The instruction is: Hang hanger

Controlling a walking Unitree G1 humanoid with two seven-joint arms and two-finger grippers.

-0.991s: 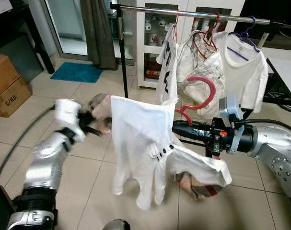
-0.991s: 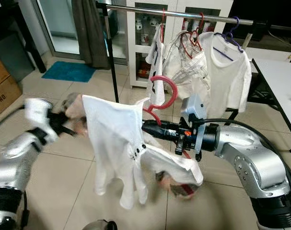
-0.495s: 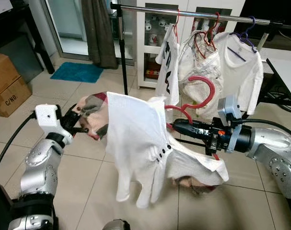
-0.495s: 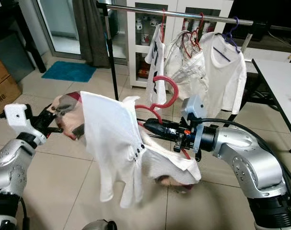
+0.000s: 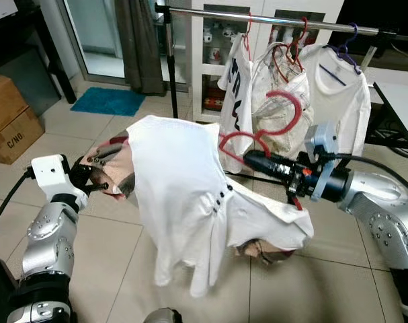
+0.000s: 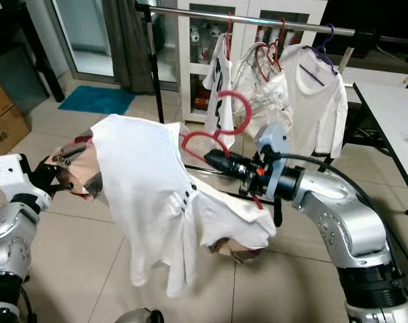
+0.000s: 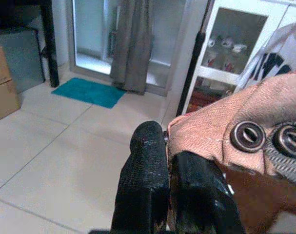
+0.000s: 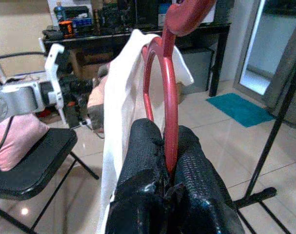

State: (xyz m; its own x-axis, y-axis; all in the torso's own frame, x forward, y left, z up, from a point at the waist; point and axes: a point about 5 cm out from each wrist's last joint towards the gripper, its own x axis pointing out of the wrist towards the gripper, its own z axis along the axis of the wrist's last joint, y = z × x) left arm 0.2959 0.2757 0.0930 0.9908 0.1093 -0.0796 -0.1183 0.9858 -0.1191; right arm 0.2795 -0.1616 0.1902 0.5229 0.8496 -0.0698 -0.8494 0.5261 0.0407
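A red plastic hanger carries a white shirt over a pink garment. My right gripper is shut on the hanger's lower frame, the hook curving up in front of the clothes rail. In the right wrist view the black fingers pinch the red hanger. My left gripper is shut on the pink garment's edge at the left; its wrist view shows the fingers clamping pink cloth with metal snaps.
The rail holds several hung white shirts on red and purple hangers. A black rail post stands at the left. A white cabinet is behind. Cardboard boxes and a teal mat lie left; a table is right.
The right arm has moved the hanger and shirt a little towards the rail. The left gripper has drawn back to the left and lower, still holding the pink cloth.
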